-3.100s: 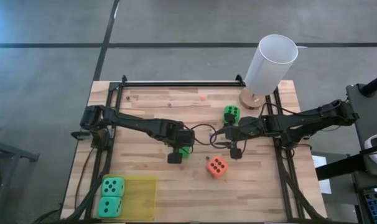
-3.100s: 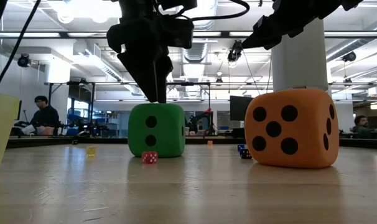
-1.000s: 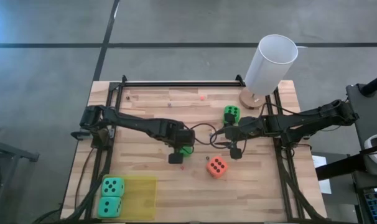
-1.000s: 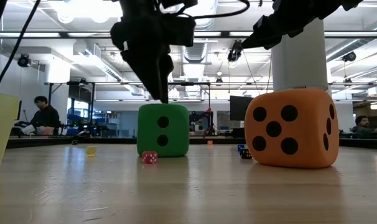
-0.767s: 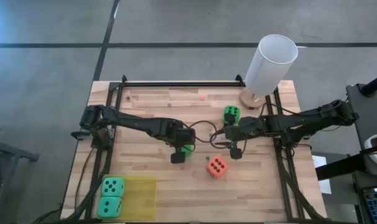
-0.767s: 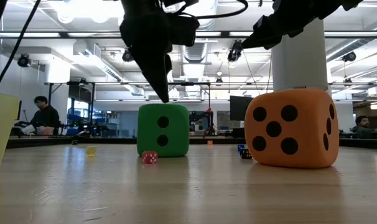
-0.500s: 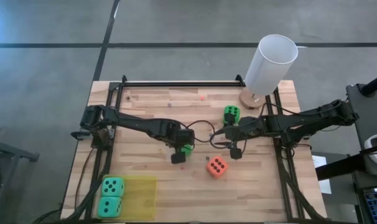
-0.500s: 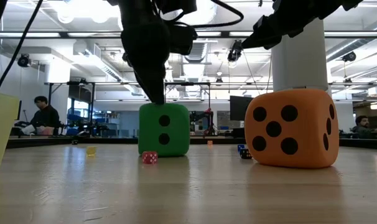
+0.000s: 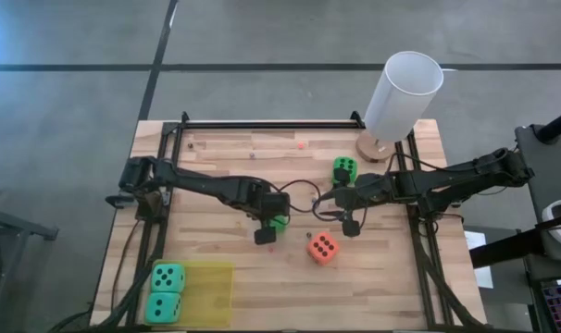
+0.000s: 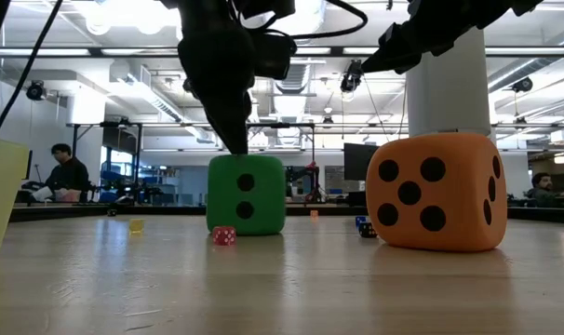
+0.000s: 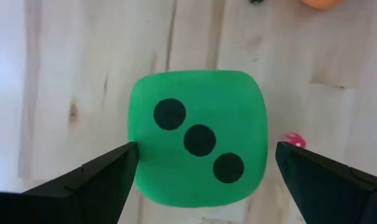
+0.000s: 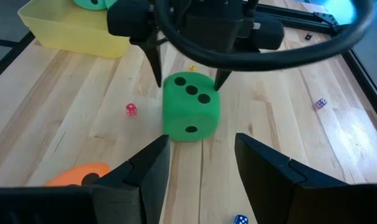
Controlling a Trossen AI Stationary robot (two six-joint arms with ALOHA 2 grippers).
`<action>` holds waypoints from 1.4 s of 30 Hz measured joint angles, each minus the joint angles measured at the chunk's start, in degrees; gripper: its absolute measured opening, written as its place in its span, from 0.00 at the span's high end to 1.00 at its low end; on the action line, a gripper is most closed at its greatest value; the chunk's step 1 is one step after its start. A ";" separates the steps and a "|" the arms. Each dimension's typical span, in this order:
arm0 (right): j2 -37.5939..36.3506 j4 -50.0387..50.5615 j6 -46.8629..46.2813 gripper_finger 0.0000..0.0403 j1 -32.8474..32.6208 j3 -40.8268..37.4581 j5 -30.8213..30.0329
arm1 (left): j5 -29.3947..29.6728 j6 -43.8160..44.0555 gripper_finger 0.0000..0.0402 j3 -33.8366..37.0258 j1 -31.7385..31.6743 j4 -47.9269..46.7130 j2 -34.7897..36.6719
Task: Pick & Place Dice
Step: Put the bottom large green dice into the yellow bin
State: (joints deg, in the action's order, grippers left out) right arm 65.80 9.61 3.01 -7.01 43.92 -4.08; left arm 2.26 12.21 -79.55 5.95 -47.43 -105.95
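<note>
Two slim, dark, multi-jointed arms make up the robot, each built of matte black tubular links and blocky joint housings, mounted on black bases at opposite edges of a black metal frame. Thin black cables loop loosely between the wrists. The left gripper [image 9: 265, 233] ends in two flat, wedge-shaped black fingers [image 11: 107, 174] tapering to blunt points; the right gripper [image 9: 351, 225] carries broader black fingers [image 12: 142, 167] with angular, faceted faces. No markings or labels can be made out.
</note>
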 joint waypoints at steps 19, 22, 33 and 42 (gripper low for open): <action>0.00 0.02 -0.47 0.55 0.00 0.00 -0.01 | -0.42 -0.35 0.05 0.00 3.04 -0.18 0.11; 0.00 0.02 -0.46 0.55 0.00 0.00 -0.02 | -0.37 -0.14 0.05 -0.01 3.00 -0.20 0.11; 0.00 0.02 -0.46 0.55 0.00 0.00 -0.02 | 1.48 1.29 0.05 -2.88 2.95 -0.56 0.11; 0.00 0.02 -0.45 0.55 0.02 0.00 -0.02 | 2.67 4.96 0.05 -2.97 2.93 -0.77 0.13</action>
State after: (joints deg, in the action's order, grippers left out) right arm 65.80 9.62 2.55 -6.99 43.92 -4.10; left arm 4.94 17.17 -82.51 8.88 -48.21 -105.82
